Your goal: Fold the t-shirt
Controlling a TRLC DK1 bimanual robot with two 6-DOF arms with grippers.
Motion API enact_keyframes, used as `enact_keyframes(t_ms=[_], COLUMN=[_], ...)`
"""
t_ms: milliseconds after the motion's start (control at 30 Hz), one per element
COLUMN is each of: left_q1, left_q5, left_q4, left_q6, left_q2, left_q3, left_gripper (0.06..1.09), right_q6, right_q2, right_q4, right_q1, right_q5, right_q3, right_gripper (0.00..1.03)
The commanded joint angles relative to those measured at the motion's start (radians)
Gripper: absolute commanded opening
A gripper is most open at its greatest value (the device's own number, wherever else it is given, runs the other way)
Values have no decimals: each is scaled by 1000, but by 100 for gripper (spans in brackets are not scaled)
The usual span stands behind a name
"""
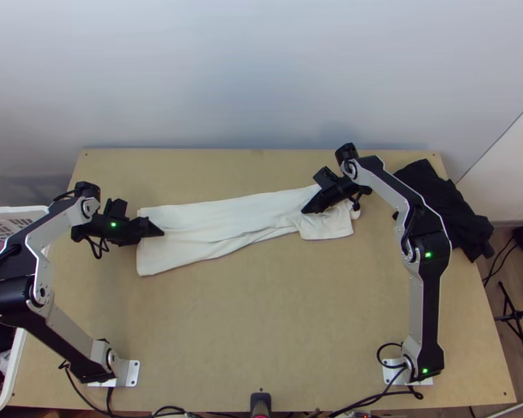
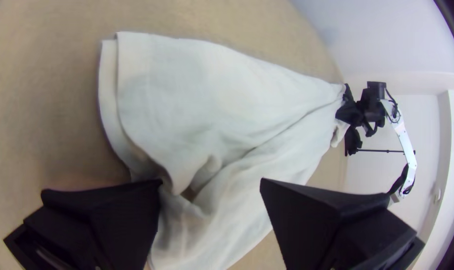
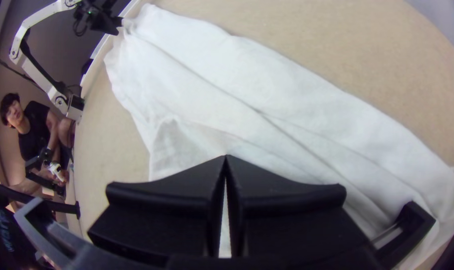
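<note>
The white t-shirt (image 1: pixel 220 216) lies as a long, narrow strip across the table, its right end bunched. At the strip's left end is my left gripper (image 1: pixel 162 232); in the left wrist view this gripper (image 2: pixel 211 181) is open over the t-shirt (image 2: pixel 187 95), with cloth wrinkled against one finger. My right gripper (image 1: pixel 305 211) is over the bunched right part. The right wrist view has the right gripper (image 3: pixel 226 156) shut, tips together at the t-shirt (image 3: pixel 266 100); whether cloth is pinched between them I cannot tell.
Black cloth (image 1: pixel 443 205) lies at the table's right back corner. A white basket (image 1: pixel 14 212) with dark cloth stands beyond the left edge. Bare tabletop (image 1: pixel 261 313) stretches between the t-shirt and the near edge. A person sits in the background of the right wrist view.
</note>
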Motion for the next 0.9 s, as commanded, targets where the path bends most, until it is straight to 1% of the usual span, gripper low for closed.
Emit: enact_keyframes(t_ms=[0, 67, 100, 133, 167, 233, 267, 367, 467, 667, 800, 867], left_q1=[-22, -22, -22, -21, -18, -4, 8, 16, 11, 34, 74, 83], left_q5=[-38, -47, -52, -50, -50, -49, -43, -15, 5, 8, 25, 28], left_q4=[13, 21, 27, 36, 48, 64, 68, 65, 30, -33, -57, -71], left_q6=[-4, -14, -15, -15, -18, -37, -49, -41, -41, -41, -34, -18], left_q2=[43, 46, 49, 47, 44, 44, 44, 26, -8, -88, -105, -117], left_q3=[18, 12, 9, 7, 6, 13, 17, 3, -2, 18, 26, 21], left_gripper=[80, 66, 62, 55, 43, 13, 10, 10, 10, 10, 10, 10], right_q6=[-2, -2, -2, -2, -2, -2, -1, 1, 2, 14, 14, 14], right_q2=[0, 0, 0, 0, 0, 0, 0, -2, -3, -8, -55, -78], right_q4=[0, 0, 0, 0, 0, 0, 0, 0, 1, 1, -19, -57], right_q1=[1, 1, 1, 1, 1, 1, 3, 1, 3, -2, -16, -23], right_q5=[3, 3, 3, 4, 3, 4, 4, 4, 6, 12, -27, -56], right_q3=[-1, -3, -3, -3, -6, -6, -6, -9, -9, -6, 3, 31], right_gripper=[3, 3, 3, 3, 3, 3, 3, 3, 3, 3, 3, 3])
